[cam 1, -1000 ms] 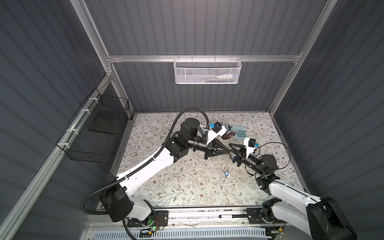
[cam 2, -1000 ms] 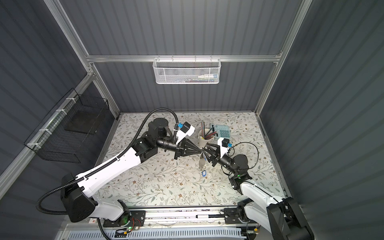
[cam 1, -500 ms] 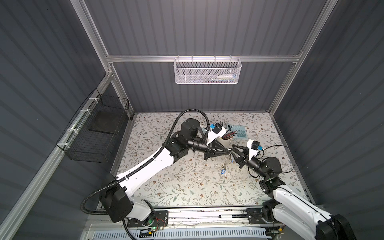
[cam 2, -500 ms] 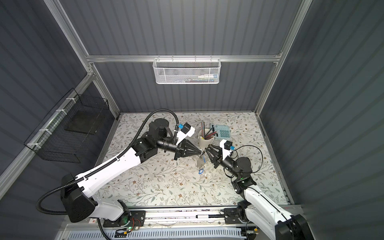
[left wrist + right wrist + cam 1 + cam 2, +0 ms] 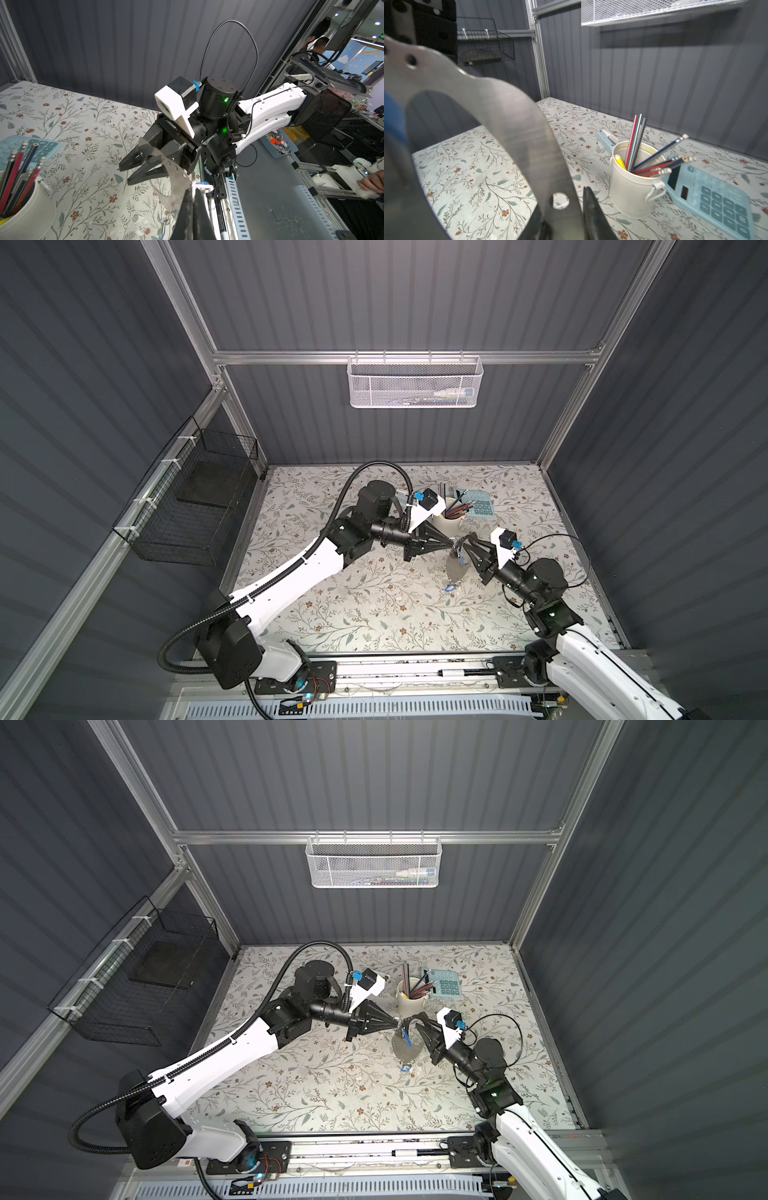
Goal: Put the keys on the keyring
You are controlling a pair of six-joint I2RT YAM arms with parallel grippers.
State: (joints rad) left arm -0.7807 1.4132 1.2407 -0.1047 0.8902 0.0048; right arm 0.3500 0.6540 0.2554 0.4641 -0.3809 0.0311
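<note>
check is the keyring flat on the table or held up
Held up: the left gripper pinches the keyring by its rim, above the table.

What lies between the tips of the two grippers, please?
The grey keyring spans that gap: the left gripper pinches its rim, and its band runs between the jaws of the right gripper, as both top views show.

Calculator [image 5: 49, 145] key reads "00"; other keys, distant signs too blurred.

Left claw [image 5: 192, 188] clamped, right claw [image 5: 124, 174] slightly parted.
</note>
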